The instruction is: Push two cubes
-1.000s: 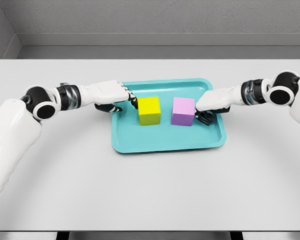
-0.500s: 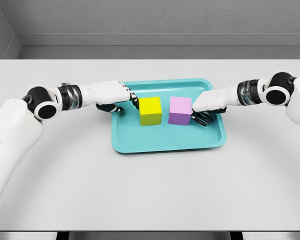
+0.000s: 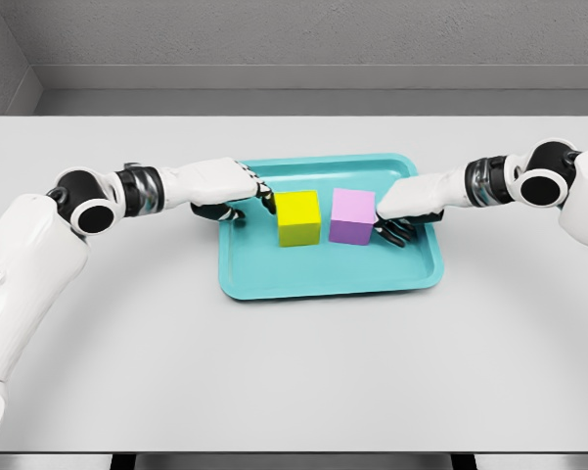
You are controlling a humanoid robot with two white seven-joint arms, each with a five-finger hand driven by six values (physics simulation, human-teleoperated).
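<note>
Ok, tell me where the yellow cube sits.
In the head view, the yellow cube sits on the teal tray, left of the purple cube, with the left hand at its outer side.

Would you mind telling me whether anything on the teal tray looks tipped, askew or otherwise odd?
Nothing stands out. The yellow cube and the lilac cube sit flat and upright, side by side with a narrow gap, inside the teal plastic tray.

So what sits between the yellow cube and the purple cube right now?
Nothing: the head view shows only a narrow strip of bare tray between the yellow cube and the purple cube.
</note>
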